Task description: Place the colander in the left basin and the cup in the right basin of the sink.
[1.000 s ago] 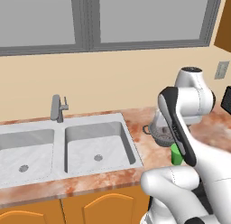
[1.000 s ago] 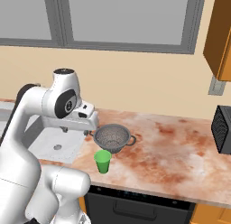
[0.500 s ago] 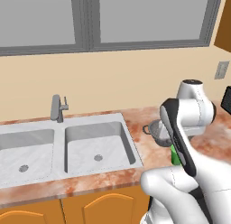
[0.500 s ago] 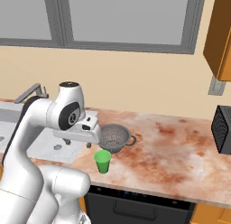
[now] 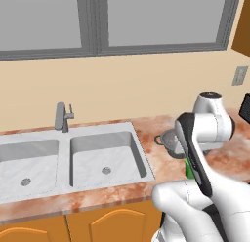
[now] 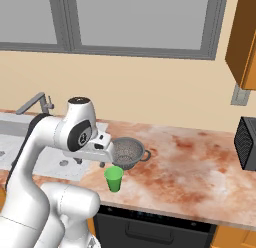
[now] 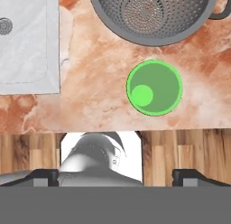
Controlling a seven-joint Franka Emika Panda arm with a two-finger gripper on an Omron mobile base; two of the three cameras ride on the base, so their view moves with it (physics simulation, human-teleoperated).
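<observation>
Colander [image 6: 128,152] and cup [image 6: 114,179] both on the counter [image 6: 190,164], right of the sink [image 5: 73,160]; neither in a basin.

In the hand view we look straight down: cup [image 7: 154,88] upright just ahead of the hand and slightly right of centre, colander [image 7: 151,15] beyond it, near but apart. Right basin [image 7: 25,42] corner with its drain sits off to the hand's upper left. From the right base view the hand hangs above the counter, just sink-side of both items, touching neither. The fingers are wide open; the tips show far apart. Left basin [image 5: 27,165] lies beyond the right basin [image 5: 105,158], faucet [image 5: 61,117] at the back between them. A dark appliance [image 6: 246,142] sits far right.
</observation>
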